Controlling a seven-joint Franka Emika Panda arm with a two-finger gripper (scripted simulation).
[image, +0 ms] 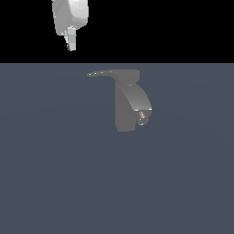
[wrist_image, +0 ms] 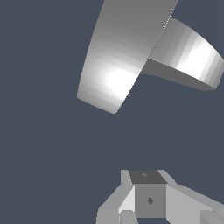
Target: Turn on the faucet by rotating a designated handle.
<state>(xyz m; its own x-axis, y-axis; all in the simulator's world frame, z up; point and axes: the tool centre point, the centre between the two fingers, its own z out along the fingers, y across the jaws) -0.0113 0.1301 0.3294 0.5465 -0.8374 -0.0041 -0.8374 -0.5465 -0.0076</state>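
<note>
Hand above and apart from handle

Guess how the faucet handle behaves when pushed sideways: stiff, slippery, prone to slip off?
The handle is a thin flat blade that looks rigid, so it probably swings about the faucet cap rather than bending. Its tapered tip offers little contact, so the claw may slide off there. The blocky body likely won't tip.

Hand above-left of handle
</note>
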